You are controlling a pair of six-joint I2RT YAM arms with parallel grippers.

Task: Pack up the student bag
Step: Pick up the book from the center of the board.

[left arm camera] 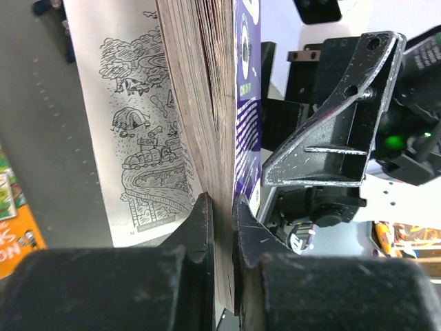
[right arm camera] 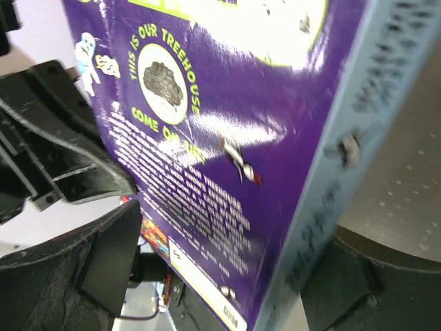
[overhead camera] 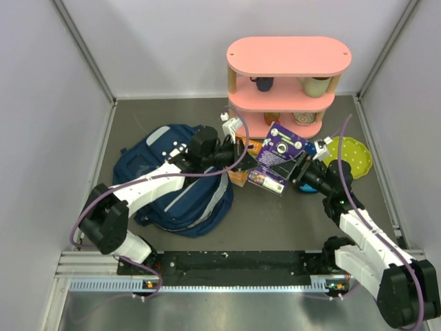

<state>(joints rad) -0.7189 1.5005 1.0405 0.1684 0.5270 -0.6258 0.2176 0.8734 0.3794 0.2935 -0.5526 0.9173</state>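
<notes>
Well, at the left of the table the student bag (overhead camera: 172,189) lay slumped, navy with a pale stripe, and my left arm crossed over it. The left gripper (overhead camera: 238,153) reached past the bag's right edge and was pinched narrow on the purple book (overhead camera: 277,158). In its wrist view both fingertips (left arm camera: 203,227) pressed the page block at the book's near edge, with a cartoon page fanned out to one side. I saw the book held tilted, in front of the pink shelf (overhead camera: 289,76). On its right my right gripper (overhead camera: 301,169) stood with jaws wide, one finger on each side of the book, and one finger (right arm camera: 103,262) was clear of the cover. Beyond it lay a green dotted plate (overhead camera: 353,155).
</notes>
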